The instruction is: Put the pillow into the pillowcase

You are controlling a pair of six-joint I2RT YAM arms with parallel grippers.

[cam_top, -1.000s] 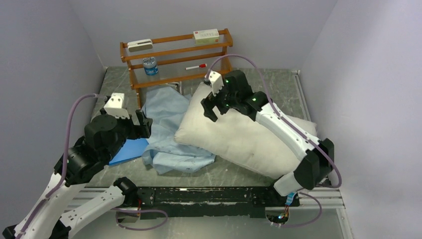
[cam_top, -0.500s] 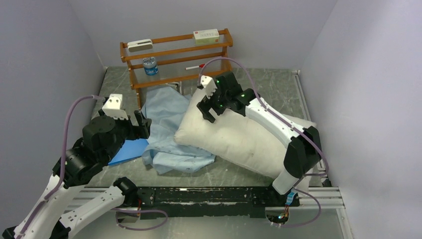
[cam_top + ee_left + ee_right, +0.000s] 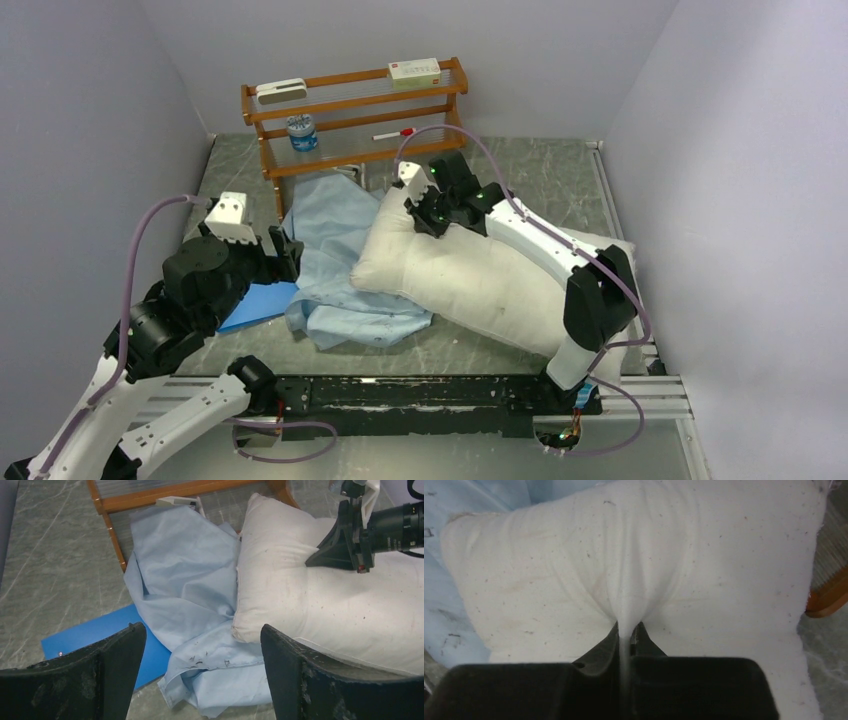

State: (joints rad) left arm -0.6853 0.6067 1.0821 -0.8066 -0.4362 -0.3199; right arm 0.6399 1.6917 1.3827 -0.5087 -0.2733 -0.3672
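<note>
White cotton of the pillow (image 3: 480,285) is bunched into a thin ridge between the jaws of the right hand (image 3: 625,630), which is closed tight on that fold near the pillow's far end. The pillow runs from the middle of the tabletop (image 3: 560,165) toward its right near corner, and its left edge rests on the crumpled pillowcase (image 3: 335,250), left of centre.

The pinch seems to catch only the cover fabric, so a slow, low lift would suit. A quick pull could let the fold slip out.

The left hand (image 3: 200,630) stands wide and holds nothing, hovering over the pillowcase's left part beside a flat blue sheet (image 3: 262,300). Its job is likely to find and hold up the open hem; which side the mouth lies on I cannot tell.

The wooden rack (image 3: 355,110) at the far edge stands just behind both fabrics, so there is little room that way. Bare tabletop shows at the far right corner and along the near edge.
</note>
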